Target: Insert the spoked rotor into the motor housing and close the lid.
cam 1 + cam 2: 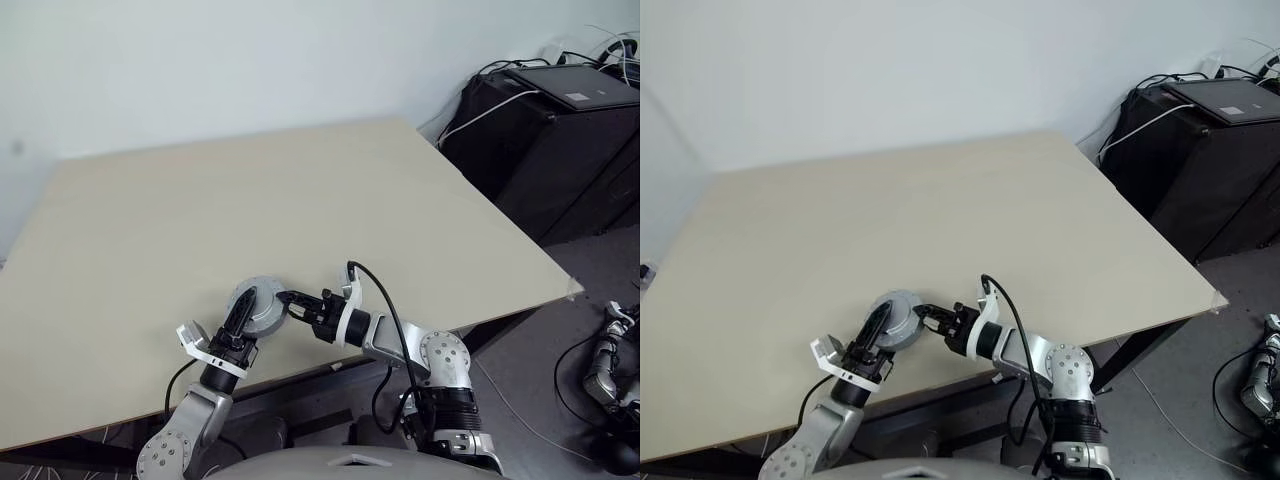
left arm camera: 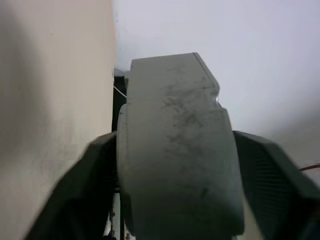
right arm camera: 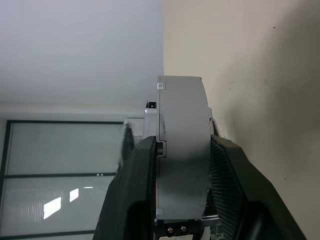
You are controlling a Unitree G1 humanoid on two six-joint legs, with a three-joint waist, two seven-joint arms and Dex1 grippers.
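A thick grey round drum (image 1: 262,300), which I take for the motor housing with the lid on it, hangs just above the table's front edge. A seam runs round the drum (image 3: 182,140) between a thin part and a thicker one. My left gripper (image 1: 245,314) reaches up from below, and its fingers (image 2: 85,190) are closing on both sides of the drum (image 2: 175,145). From the right, my right gripper (image 1: 292,303) is shut across the drum's thickness, fingers (image 3: 227,175) on both flat faces. The spoked rotor and the copper windings are hidden.
The pale wooden table (image 1: 300,200) stretches away behind the grippers. A black cabinet (image 1: 560,130) with cables on top stands at the back right, off the table. A dark machine part (image 1: 605,365) lies on the floor at the right.
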